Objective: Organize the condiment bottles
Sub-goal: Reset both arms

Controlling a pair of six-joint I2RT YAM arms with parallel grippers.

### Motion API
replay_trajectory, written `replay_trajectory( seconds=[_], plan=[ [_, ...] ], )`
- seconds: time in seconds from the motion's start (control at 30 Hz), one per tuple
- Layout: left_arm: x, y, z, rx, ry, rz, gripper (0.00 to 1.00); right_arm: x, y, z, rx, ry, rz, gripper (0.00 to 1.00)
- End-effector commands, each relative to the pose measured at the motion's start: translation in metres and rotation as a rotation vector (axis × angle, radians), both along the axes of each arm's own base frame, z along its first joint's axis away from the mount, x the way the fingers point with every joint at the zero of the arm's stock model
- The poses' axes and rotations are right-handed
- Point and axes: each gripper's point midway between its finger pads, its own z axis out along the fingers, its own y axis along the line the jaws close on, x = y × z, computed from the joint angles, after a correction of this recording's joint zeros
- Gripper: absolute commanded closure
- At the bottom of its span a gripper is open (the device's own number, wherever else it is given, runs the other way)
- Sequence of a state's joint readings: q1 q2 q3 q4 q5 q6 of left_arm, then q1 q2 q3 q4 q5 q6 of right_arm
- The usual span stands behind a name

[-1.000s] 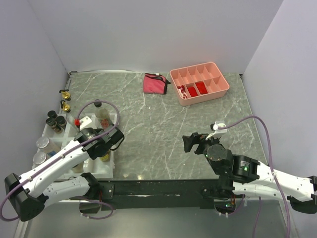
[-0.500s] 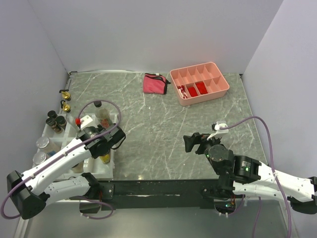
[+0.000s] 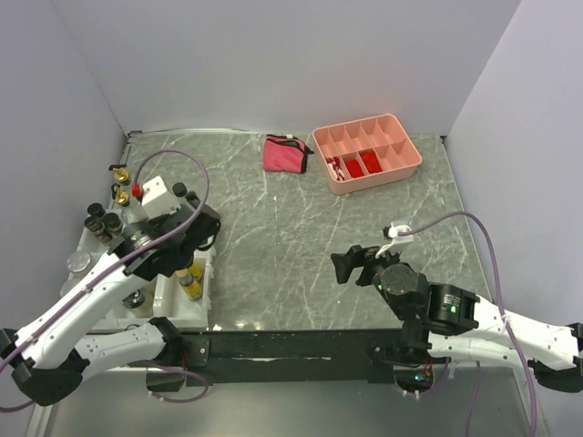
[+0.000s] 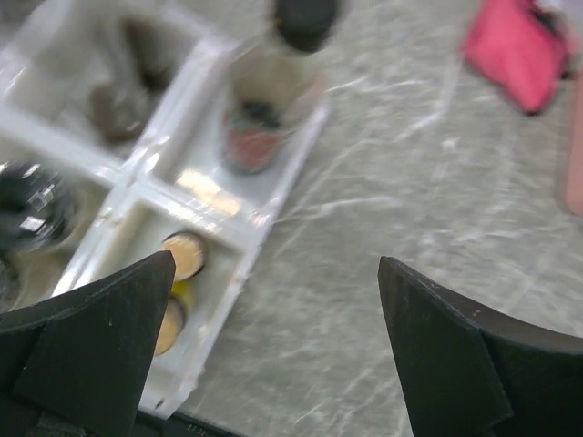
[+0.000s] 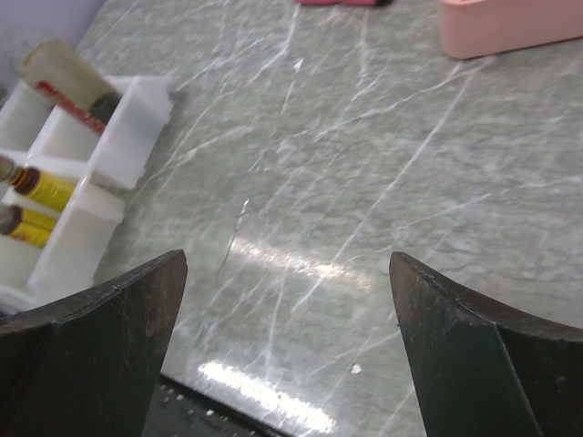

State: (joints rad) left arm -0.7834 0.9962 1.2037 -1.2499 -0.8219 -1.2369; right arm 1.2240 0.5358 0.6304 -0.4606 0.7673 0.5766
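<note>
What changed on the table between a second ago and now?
The left gripper opened over the white divided plastic organizer and drew back toward the far side, apparently releasing one of the small yellow glass bottles in its near compartment. The right gripper stayed open, barely shifting. The pink compartment tray and pink zip pouch stayed put.

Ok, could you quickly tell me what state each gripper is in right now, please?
Left gripper: open, holding nothing.
Right gripper: open, holding nothing.
</note>
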Motion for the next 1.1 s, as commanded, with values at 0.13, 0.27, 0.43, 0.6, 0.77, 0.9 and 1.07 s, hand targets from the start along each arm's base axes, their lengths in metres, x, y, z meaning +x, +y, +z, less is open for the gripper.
replay_trajectory(
  seconds=[0.13, 0.27, 0.43, 0.6, 0.77, 0.9, 1.07],
  plan=[
    [0.033, -0.079, 0.126, -0.109, -0.508, -0.540, 0.00, -0.009, 0.036, 0.038, 0.140, 0.137, 0.047, 0.00],
    [0.011, -0.127, 0.144, -0.252, -0.699, -0.828, 0.01, -0.007, 0.034, 0.055, 0.182, 0.163, -0.002, 0.00],
    [-0.009, -0.160, 0.126, -0.343, -0.688, -1.019, 0.01, -0.008, 0.028, 0.055, 0.190, 0.158, -0.010, 0.00],
    [-0.018, -0.176, 0.079, -0.402, -0.584, -1.095, 0.01, -0.009, 0.017, 0.060, 0.227, 0.129, -0.019, 0.00],
    [-0.032, -0.183, 0.072, -0.473, -0.575, -1.148, 0.01, -0.006, -0.008, 0.076, 0.272, 0.070, -0.074, 0.00],
    [-0.037, -0.177, 0.074, -0.445, -0.569, -1.159, 0.00, -0.009, -0.015, 0.084, 0.313, 0.040, -0.056, 0.00],
    [-0.043, -0.169, 0.079, -0.440, -0.584, -1.152, 0.01, -0.011, -0.022, 0.082, 0.333, 0.038, -0.067, 0.00]
  ],
)
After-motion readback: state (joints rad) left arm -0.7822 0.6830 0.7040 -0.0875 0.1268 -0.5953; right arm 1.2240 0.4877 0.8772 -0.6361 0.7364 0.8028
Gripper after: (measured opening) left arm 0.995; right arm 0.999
